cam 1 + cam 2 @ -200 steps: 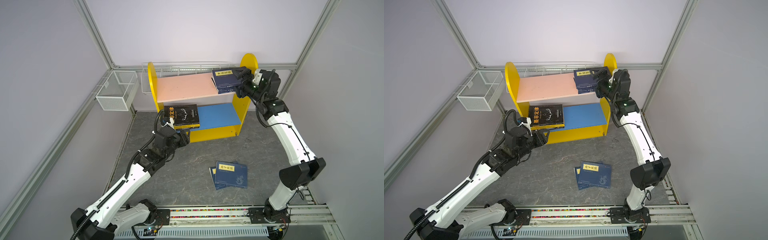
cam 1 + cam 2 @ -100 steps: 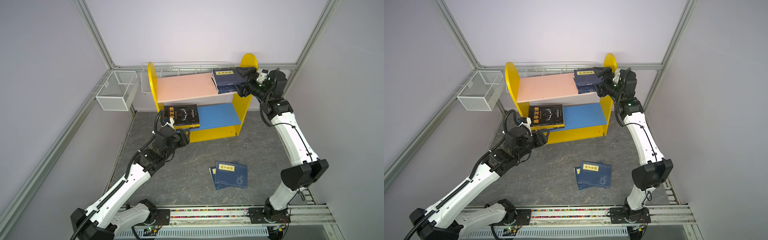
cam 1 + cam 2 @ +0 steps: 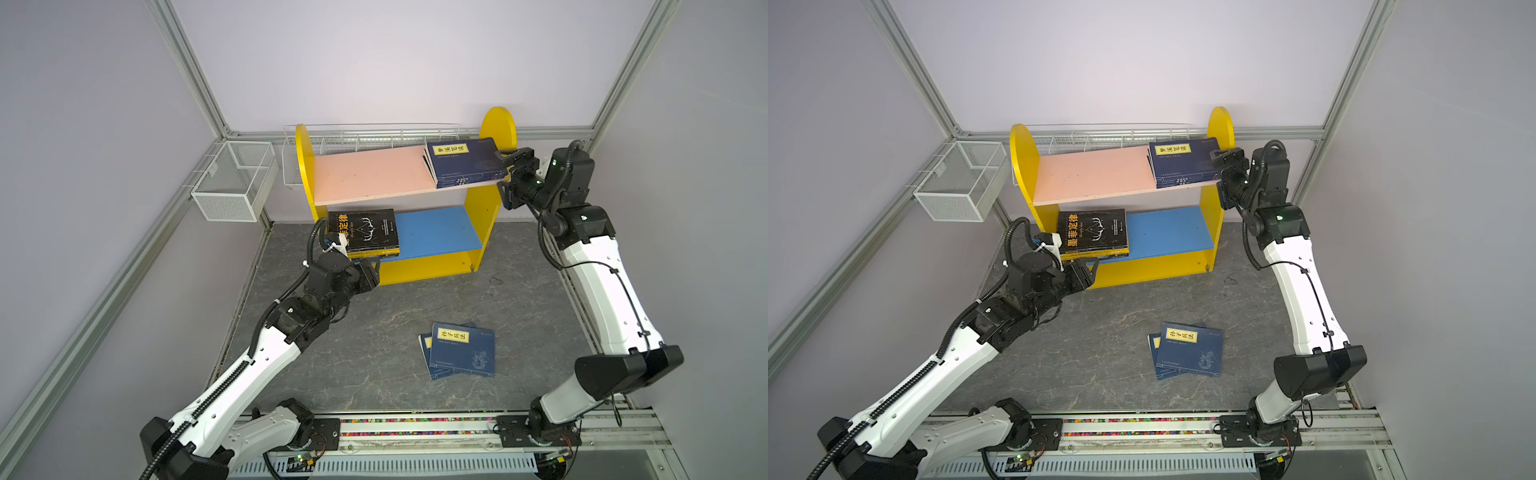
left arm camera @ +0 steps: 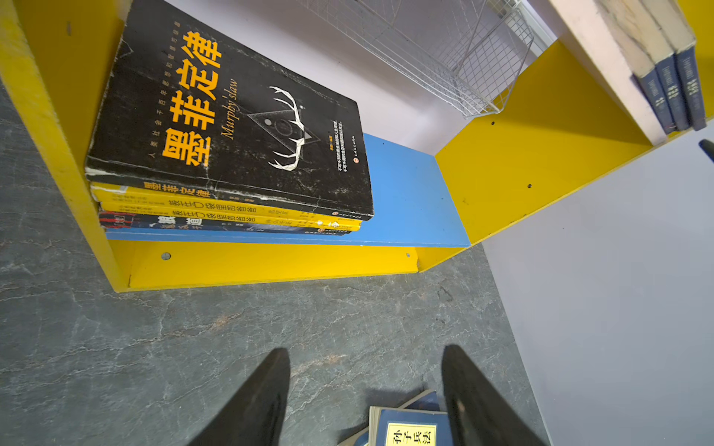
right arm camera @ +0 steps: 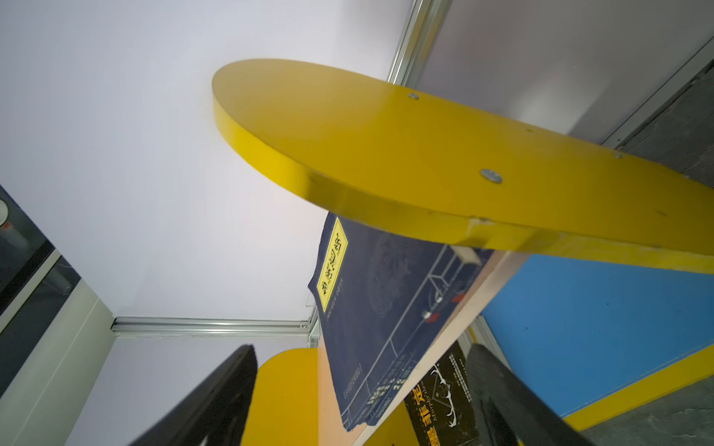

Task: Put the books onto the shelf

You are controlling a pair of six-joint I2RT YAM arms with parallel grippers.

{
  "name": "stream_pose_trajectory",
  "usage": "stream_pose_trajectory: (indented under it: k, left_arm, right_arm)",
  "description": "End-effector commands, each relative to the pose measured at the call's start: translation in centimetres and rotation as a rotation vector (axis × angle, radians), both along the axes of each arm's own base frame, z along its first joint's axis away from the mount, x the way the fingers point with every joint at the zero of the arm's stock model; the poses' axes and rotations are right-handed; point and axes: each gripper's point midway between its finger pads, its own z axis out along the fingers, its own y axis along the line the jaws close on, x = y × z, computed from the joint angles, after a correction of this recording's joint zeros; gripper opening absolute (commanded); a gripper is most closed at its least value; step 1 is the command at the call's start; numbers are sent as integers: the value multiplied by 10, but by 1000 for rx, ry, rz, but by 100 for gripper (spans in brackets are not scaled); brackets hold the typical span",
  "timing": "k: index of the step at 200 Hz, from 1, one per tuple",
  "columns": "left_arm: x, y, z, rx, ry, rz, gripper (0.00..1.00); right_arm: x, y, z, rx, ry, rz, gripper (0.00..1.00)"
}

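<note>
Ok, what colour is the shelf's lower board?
The lower board is blue, clearest in a top view.

- The shelf (image 3: 1022, 166) stands at the back of the worktop (image 3: 1100, 345).
- A navy stack (image 3: 1179, 164) lies flat at the right end of the pink upper board (image 3: 1092, 174).
- A black book (image 3: 1092, 230) tops a pile at the left end of the blue lower board (image 3: 1167, 232).
- The right gripper (image 3: 1223, 178) sits just outside the shelf's right panel, jaws apart.
- The left gripper (image 3: 1086, 270) hovers just in front of that pile.
- Overlapping loose navy books (image 3: 1190, 351) lie on the worktop.
</note>
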Motion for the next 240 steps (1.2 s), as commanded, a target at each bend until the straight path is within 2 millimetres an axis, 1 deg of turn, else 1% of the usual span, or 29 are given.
stream_pose_trajectory:
  k: [1, 14, 28, 36, 50, 52, 56, 58, 60, 61, 68, 69, 72, 86, 95, 102, 110, 115, 117, 120, 124, 139, 161, 173, 187, 197, 214, 223, 240]
  left_arm:
    - [2, -3, 10, 5, -13, -11, 63]
    - [3, -5, 9, 11, -15, -17, 63]
    - [3, -7, 5, 25, -15, -29, 63]
    - [4, -8, 2, 36, -13, -38, 64]
    - [3, -10, -9, 68, -6, -60, 64]
    - [3, -11, -11, 70, -6, -63, 64]
    - [3, -12, -15, 82, -2, -71, 64]
    - [3, -12, -18, 85, -1, -76, 64]
    - [3, -13, -20, 89, 0, -80, 64]
    - [3, -13, -21, 92, 1, -82, 64]
    - [2, -16, -30, 104, 6, -100, 64]
    - [2, -17, -32, 107, 9, -102, 64]
    - [1, -18, -36, 113, 11, -110, 64]
    - [-3, -28, -58, 162, 27, -155, 64]
    - [-8, -38, -71, 204, 26, -190, 64]
    - [-11, -45, -84, 238, 33, -215, 64]
    - [-15, -55, -98, 274, 39, -253, 64]
    - [-18, -61, -106, 293, 42, -275, 64]
    - [-19, -63, -111, 305, 45, -287, 64]
    - [-20, -67, -115, 312, 46, -297, 64]
    - [-22, -71, -122, 325, 51, -313, 64]
    - [-31, -90, -145, 367, 63, -387, 64]
    - [-44, -115, -162, 499, 36, -509, 65]
    - [-49, -127, -172, 541, 36, -571, 65]
    - [-54, -139, -183, 549, 48, -636, 65]
    - [-56, -144, -190, 553, 56, -665, 65]
    - [-55, -147, -201, 564, 67, -673, 65]
    - [-55, -148, -205, 567, 72, -674, 65]
    - [-54, -148, -211, 579, 83, -674, 65]
  right_arm:
    - [-3, -15, -14, -105, 32, -59, 88]
    - [-7, -14, -12, -144, 16, -47, 88]
    - [-16, -15, -16, -216, 7, -32, 88]
    - [-23, -17, -23, -269, 11, -32, 88]
    - [-40, -27, -47, -344, 33, -58, 88]
    - [-43, -29, -54, -353, 44, -66, 88]
    - [-49, -33, -62, -363, 50, -79, 88]
    - [-51, -35, -71, -370, 63, -84, 88]
    - [-55, -36, -74, -372, 61, -91, 88]
    - [-56, -38, -80, -377, 69, -93, 88]
    - [-68, -44, -100, -389, 84, -112, 88]
    - [-69, -45, -106, -393, 94, -116, 88]
    - [-75, -48, -115, -396, 106, -125, 88]
    - [-104, -63, -174, -420, 233, -170, 88]
    - [-124, -69, -211, -441, 321, -170, 88]
    - [-137, -72, -239, -458, 392, -163, 88]
    - [-152, -75, -264, -462, 461, -169, 88]
    - [-158, -77, -276, -466, 487, -171, 88]
    - [-159, -78, -277, -465, 492, -175, 88]
    - [-164, -79, -291, -477, 526, -171, 88]
    - [-169, -81, -299, -487, 550, -171, 88]
    - [-185, -83, -320, -539, 645, -130, 88]
    - [-212, -77, -345, -643, 772, 19, 88]
    - [-227, -68, -362, -691, 816, 147, 88]
    - [-243, -57, -383, -738, 843, 315, 88]
    - [-256, -48, -398, -755, 861, 438, 88]
    - [-275, -43, -420, -785, 914, 565, 88]
    - [-281, -43, -428, -796, 934, 594, 88]
    - [-286, -32, -438, -797, 918, 670, 88]
